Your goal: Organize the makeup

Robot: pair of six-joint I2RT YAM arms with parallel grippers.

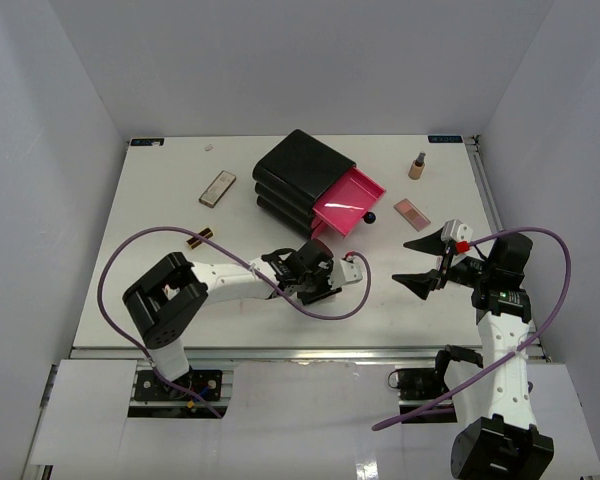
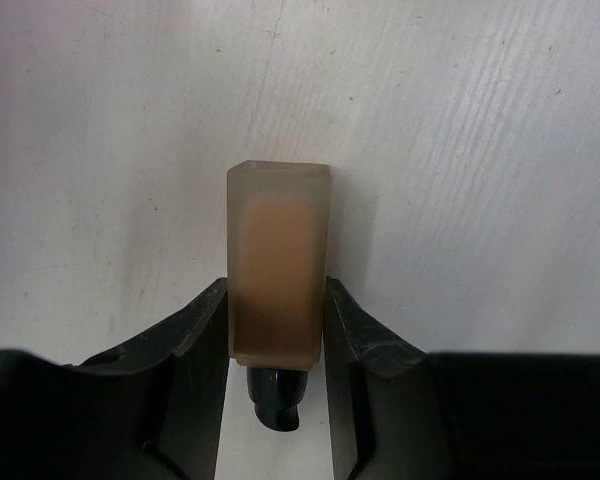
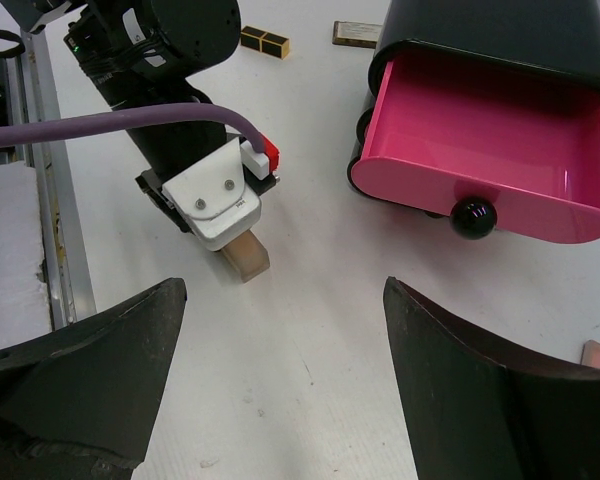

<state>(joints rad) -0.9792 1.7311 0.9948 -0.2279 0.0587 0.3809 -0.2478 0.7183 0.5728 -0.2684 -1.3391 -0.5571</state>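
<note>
Where the top view hides it beneath the left tool (image 1: 318,275), the left wrist view shows the foundation bottle (image 2: 280,260) clamped in that tool, on the bench (image 1: 160,210) at 6 o'clock from the pink drawer (image 1: 352,195); the right tool (image 1: 427,262) has its jaws wide apart.

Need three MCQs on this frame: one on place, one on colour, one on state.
1. In the top view, the pink palette lies: A) right of the open drawer; B) inside it; C) left of it.
2. The drawer's knob is: A) pink; B) black; C) gold.
3. The right hand is: A) shut on a lipstick; B) shut on the palette; C) open, empty.
Key: 1A, it sits beyond the drawer's right corner; 2B, a black ball on the pink front; 3C, fingers spread, nothing between.
</note>
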